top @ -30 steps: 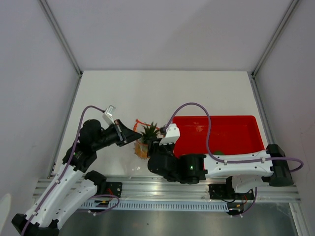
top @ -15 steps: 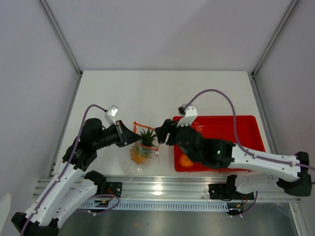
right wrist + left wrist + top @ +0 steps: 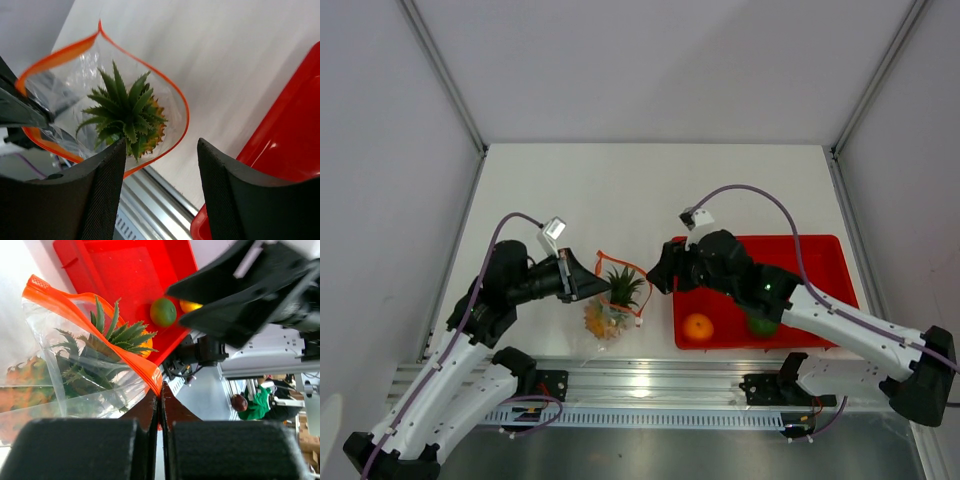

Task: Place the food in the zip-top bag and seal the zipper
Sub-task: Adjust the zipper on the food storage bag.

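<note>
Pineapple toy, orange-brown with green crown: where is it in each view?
Top external: orange-brown toy pineapple lower centre, left of the red rectangular tray.
Left wrist: pineapple centre-left, inside the clear bag.
Right wrist: pineapple centre-left, crown facing camera.
Shared landmark: the bag's orange-red zipper strip.

Red tray: rectangular, shallow, flat on the white surface, right of centre, near long side close to the front edge. Aluminium rail runs along that front edge, slotted strip just below it. Pale wall panels on three sides, metal frame posts at back-left and back-right. Left wrist view: person in a green shirt beyond the rail, boxes behind.
</note>
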Action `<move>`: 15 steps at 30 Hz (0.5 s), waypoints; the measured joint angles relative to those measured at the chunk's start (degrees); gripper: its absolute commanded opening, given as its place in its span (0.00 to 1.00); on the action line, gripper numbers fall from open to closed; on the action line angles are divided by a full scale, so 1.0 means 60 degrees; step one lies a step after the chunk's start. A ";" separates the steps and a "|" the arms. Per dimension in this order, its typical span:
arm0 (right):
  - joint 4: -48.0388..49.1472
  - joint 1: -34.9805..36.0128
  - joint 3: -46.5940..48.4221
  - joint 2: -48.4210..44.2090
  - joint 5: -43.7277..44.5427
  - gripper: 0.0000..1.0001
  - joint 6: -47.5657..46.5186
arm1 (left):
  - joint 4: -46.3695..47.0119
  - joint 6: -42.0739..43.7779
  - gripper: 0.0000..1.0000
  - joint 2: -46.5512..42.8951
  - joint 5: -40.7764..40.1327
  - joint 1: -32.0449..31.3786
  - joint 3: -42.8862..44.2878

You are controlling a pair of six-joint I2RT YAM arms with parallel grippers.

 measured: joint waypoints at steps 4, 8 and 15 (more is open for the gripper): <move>0.0302 -0.0149 -0.0273 0.0670 -0.1220 0.54 -0.0372 | -0.0015 0.0044 0.00 -0.0018 0.0266 0.0000 0.0062; 0.0579 -0.0375 -0.0364 0.1242 -0.1861 0.48 -0.0619 | -0.0095 0.0168 0.01 -0.0109 0.0390 0.0000 0.0149; 0.0987 -0.0437 -0.0419 0.1494 -0.2346 0.47 -0.0863 | -0.0353 0.0270 0.01 -0.0273 0.0616 0.0000 0.0262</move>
